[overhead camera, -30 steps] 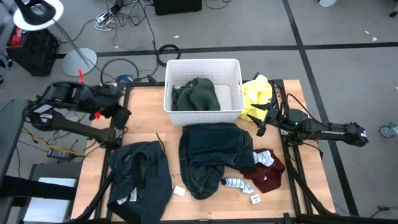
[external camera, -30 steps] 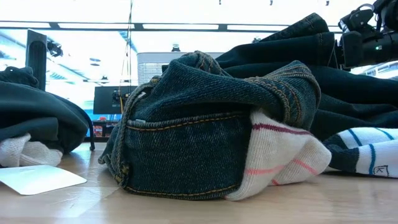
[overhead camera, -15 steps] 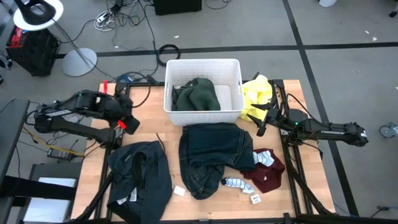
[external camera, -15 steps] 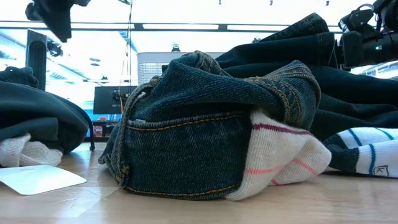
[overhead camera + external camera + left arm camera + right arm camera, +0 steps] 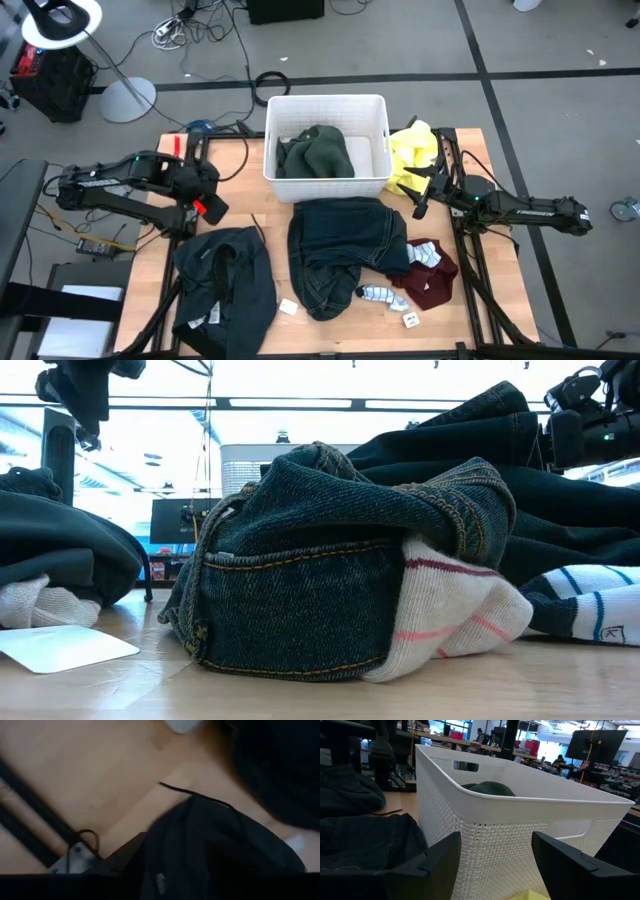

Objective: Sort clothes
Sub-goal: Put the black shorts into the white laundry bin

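From left to right, the left gripper (image 5: pixel 208 208) hangs open-jawed above the dark navy top (image 5: pixel 225 290), only the green top (image 5: pixel 318 152) is in the bin (image 5: pixel 326 105), jeans (image 5: pixel 345 250) and socks (image 5: pixel 378 294) wait, and the right gripper (image 5: pixel 418 190) is open too.

Crumpled on the table: dark navy garment (image 5: pixel 225 285), jeans (image 5: pixel 345 250), maroon garment (image 5: pixel 428 280), striped socks (image 5: pixel 378 294). Yellow garment (image 5: pixel 412 155) at the edge. Dark green garment (image 5: pixel 318 152) inside the bin.

Lab — floor cables (image 5: pixel 200 25), monitors (image 5: pixel 597 742).
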Robot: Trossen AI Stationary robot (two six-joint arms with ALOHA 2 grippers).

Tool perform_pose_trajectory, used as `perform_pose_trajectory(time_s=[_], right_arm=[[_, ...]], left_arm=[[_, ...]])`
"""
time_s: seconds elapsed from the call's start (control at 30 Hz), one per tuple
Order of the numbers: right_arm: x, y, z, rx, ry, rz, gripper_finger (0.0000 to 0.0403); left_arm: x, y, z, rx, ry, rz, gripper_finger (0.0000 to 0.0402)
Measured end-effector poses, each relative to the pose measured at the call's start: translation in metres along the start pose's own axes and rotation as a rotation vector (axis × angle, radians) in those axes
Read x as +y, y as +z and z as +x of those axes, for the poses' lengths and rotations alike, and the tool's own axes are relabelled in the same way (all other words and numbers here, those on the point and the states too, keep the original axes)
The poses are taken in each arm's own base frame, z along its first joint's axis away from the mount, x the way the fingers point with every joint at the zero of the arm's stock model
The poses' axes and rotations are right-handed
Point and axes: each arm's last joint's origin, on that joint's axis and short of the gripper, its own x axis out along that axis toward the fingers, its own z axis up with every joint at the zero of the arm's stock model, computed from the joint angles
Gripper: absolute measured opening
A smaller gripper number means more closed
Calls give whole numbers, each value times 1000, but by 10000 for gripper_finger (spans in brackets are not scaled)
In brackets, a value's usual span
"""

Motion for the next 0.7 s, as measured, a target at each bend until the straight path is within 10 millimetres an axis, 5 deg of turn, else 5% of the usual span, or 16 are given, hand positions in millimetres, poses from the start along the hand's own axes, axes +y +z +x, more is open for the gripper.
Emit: perform_pose_trajectory(time_s=[0.7], right_arm=[[0,0,0,0,0,0,245]], left_arm=[[-56,-37,12,49,-24,128,147]])
